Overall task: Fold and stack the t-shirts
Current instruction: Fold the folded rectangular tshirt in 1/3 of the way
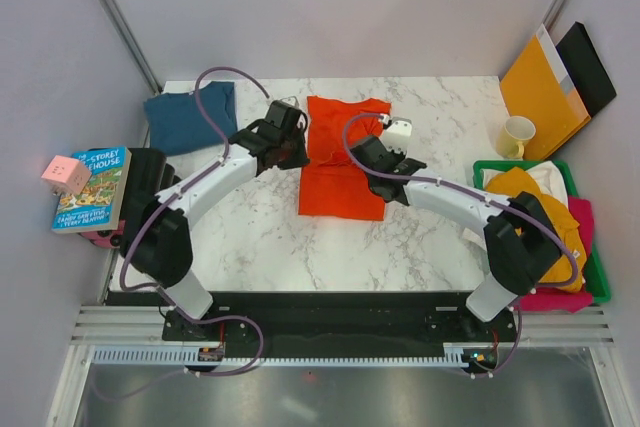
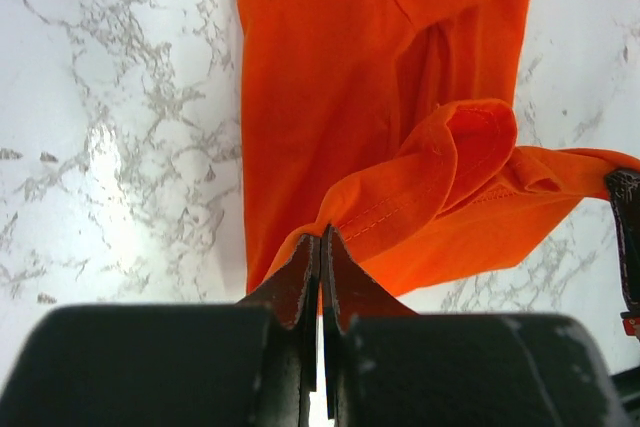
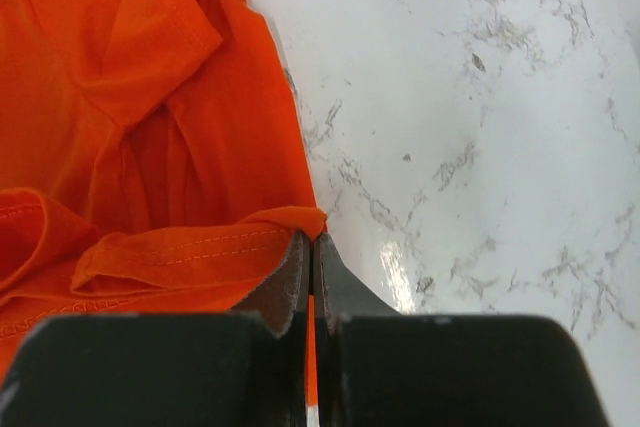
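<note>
A bright orange-red t-shirt (image 1: pixel 338 175) lies lengthwise in the middle of the marble table. My left gripper (image 1: pixel 296 152) is at its left edge, and in the left wrist view that gripper (image 2: pixel 322 239) is shut on a lifted hem of the orange cloth (image 2: pixel 330 97). My right gripper (image 1: pixel 373 161) is at the shirt's right edge. The right wrist view shows it (image 3: pixel 311 240) shut on a pinched hem of the shirt (image 3: pixel 120 97), with the cloth bunched between the two arms. A dark teal-blue t-shirt (image 1: pixel 190 115) lies folded at the back left.
At the right a green basket (image 1: pixel 601 279) holds mustard yellow (image 1: pixel 540 199), white (image 1: pixel 545 175) and pink (image 1: pixel 560 299) shirts. A cream mug (image 1: pixel 516 136) and an orange-yellow envelope (image 1: pixel 540 82) stand at the back right. A book (image 1: pixel 90 187) and a pink cube (image 1: pixel 64 175) sit off the left edge.
</note>
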